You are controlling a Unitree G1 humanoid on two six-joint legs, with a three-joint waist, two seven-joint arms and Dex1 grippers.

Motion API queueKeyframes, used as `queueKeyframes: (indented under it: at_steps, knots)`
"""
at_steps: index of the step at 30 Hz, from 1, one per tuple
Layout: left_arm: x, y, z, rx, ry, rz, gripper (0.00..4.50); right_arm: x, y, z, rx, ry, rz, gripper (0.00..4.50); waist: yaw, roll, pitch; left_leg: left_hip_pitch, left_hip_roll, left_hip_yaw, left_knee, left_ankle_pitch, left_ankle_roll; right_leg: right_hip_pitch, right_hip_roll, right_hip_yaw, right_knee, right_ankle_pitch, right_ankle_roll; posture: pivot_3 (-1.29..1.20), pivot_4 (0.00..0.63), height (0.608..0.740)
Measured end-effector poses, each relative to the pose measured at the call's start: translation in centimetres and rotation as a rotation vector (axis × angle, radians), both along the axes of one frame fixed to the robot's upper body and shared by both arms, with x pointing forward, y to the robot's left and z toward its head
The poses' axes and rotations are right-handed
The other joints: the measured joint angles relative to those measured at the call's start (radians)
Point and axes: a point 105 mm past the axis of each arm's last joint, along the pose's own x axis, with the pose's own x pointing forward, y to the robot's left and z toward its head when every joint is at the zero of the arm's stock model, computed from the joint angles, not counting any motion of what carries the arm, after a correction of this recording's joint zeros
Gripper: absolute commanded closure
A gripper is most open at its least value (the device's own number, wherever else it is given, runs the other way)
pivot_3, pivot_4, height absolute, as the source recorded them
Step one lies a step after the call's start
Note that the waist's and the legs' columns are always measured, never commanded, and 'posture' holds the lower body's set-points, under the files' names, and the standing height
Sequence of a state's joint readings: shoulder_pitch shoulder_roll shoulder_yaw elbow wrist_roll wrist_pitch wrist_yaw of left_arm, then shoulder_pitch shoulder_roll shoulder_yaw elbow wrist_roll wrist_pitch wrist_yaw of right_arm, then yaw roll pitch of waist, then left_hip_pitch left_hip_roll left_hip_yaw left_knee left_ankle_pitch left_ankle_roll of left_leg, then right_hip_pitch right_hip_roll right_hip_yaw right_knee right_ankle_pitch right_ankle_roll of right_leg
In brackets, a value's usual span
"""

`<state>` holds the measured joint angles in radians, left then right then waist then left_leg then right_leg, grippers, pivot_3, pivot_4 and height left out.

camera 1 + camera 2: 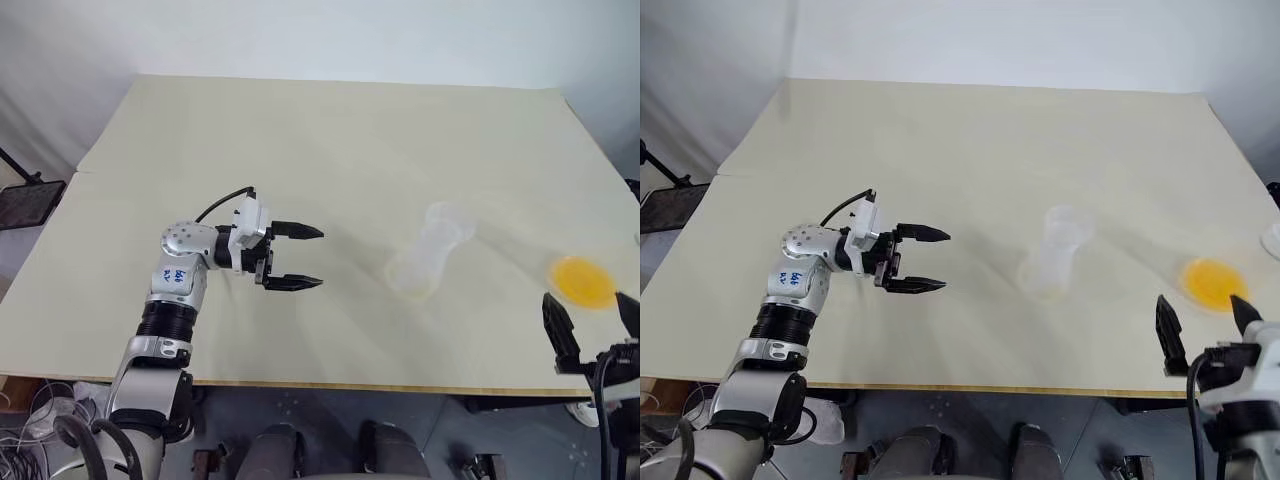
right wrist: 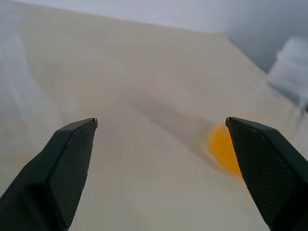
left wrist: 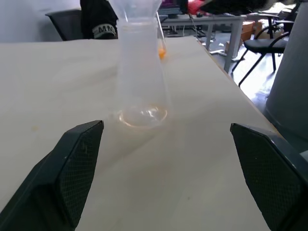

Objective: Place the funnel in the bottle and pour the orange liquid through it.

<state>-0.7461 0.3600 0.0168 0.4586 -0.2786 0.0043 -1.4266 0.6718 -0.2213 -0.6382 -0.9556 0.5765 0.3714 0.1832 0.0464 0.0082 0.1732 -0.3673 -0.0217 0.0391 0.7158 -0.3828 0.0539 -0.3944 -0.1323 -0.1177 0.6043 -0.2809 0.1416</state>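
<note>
Across the whole scene spreads a pale beige table [image 1: 300, 150], bare over most of its top. Right of its middle stands the bottle [image 1: 428, 262], a clear, faintly frosted conical flask, upright on its wide flat base. On its neck sits the funnel [image 3: 134, 8], a clear flaring cone seen in the left wrist view; only its lower part shows there. A faint orange tinge rings the inside of the flask's base. Further right, near the table's right edge and toward its near side, lies the orange liquid [image 1: 583, 281], a bright yellow-orange round pool; whether it rests in a clear shallow dish or straight on the table cannot be told.

Left of the bottle and well apart from it, the left gripper [image 1: 300, 257] hangs above the table with its two black fingers spread wide, pointing rightward at the flask and holding nothing. At the near right corner the right gripper [image 1: 590, 325] hangs just nearer than the orange pool, its fingers also wide apart and empty, pointing toward the far side with the pool partly hidden behind the right finger's tip in the right wrist view.
</note>
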Motion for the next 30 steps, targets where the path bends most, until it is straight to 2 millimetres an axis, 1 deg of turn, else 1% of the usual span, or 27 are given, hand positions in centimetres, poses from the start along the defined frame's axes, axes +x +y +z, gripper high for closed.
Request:
queueKeyframes:
  at_steps: [3, 6, 8, 11, 14, 19, 21, 24, 28, 30]
  knots:
    - [-0.1, -0.3, 0.6, -0.020, -0.015, -0.003, 0.02, -0.7, 0.1, 0.0, 0.011, 0.001, -0.035, 0.00, -0.003, 0.001, 0.000, 0.001, 0.000, 0.000, 0.000, 0.000, 0.000, 0.000, 0.000, 0.001, 0.000, 0.000, 0.000, 0.00, 0.150, 0.740]
    - [-0.2, -0.5, 1.1, -0.044, -0.022, 0.003, 0.02, -1.0, -0.3, -0.3, 0.012, 0.010, -0.079, 0.00, -0.003, 0.001, -0.001, 0.001, 0.000, 0.000, 0.000, 0.000, 0.000, 0.000, 0.000, 0.002, 0.000, 0.000, 0.000, 0.00, 0.150, 0.740]
    - [-0.4, -0.6, 1.3, -0.052, -0.018, 0.002, 0.02, -0.8, -0.5, -0.1, 0.003, -0.003, -0.099, 0.00, -0.005, 0.001, -0.001, 0.001, 0.000, 0.001, 0.000, 0.000, 0.000, 0.000, 0.000, 0.002, 0.000, 0.000, 0.000, 0.00, 0.150, 0.740]
    - [-0.8, -0.7, 1.4, -0.056, -0.007, -0.002, 0.02, 0.1, -1.2, 0.7, -0.004, -0.052, -0.129, 0.00, -0.008, 0.002, -0.001, 0.001, 0.000, 0.000, 0.000, 0.000, -0.001, 0.000, 0.000, 0.002, 0.000, 0.000, 0.000, 0.00, 0.150, 0.740]
    - [-1.2, -0.6, 1.7, -0.056, -0.010, -0.002, 0.02, 1.3, -3.1, 1.1, -0.013, -0.076, -0.183, 0.00, -0.014, 0.002, -0.001, 0.001, 0.000, 0.000, -0.001, 0.000, -0.001, 0.000, 0.000, 0.003, 0.000, 0.000, -0.001, 0.00, 0.150, 0.740]
    - [-2.1, 0.2, 2.0, -0.051, -0.001, 0.022, 0.02, 3.0, -6.2, 0.9, -0.003, -0.070, -0.245, 0.00, -0.021, 0.004, -0.002, 0.002, 0.000, 0.000, -0.001, 0.000, -0.001, 0.000, 0.000, 0.003, 0.000, 0.000, -0.001, 0.00, 0.150, 0.740]
    - [-2.3, 0.6, 2.0, -0.042, 0.001, 0.046, 0.02, 3.6, -6.9, 1.2, -0.001, -0.079, -0.256, 0.00, -0.022, 0.005, -0.003, 0.002, 0.000, 0.000, -0.002, 0.000, -0.001, 0.000, 0.000, 0.003, 0.000, 0.000, -0.001, 0.00, 0.150, 0.740]
    - [-2.6, 0.9, 1.9, -0.045, 0.011, 0.073, 0.02, 4.0, -6.8, 1.6, 0.005, -0.082, -0.230, 0.00, -0.019, 0.007, -0.004, 0.002, 0.001, -0.001, -0.002, 0.000, -0.001, 0.000, 0.000, 0.003, 0.000, 0.000, -0.001, 0.00, 0.150, 0.740]
    - [-2.9, 1.0, 1.9, -0.054, 0.021, 0.085, 0.02, 4.1, -5.7, 2.2, 0.015, -0.104, -0.176, 0.00, -0.019, 0.007, -0.004, 0.002, 0.000, -0.001, -0.001, 0.000, -0.001, 0.000, 0.000, 0.004, 0.000, 0.000, -0.001, 0.00, 0.150, 0.740]
    - [-2.8, 1.0, 2.0, -0.057, 0.018, 0.093, 0.02, 4.3, -5.6, 2.4, 0.019, -0.117, -0.169, 0.00, -0.020, 0.007, -0.004, 0.002, 0.000, 0.000, -0.001, 0.000, -0.001, 0.000, 0.000, 0.005, 0.000, 0.000, -0.001, 0.00, 0.150, 0.740]
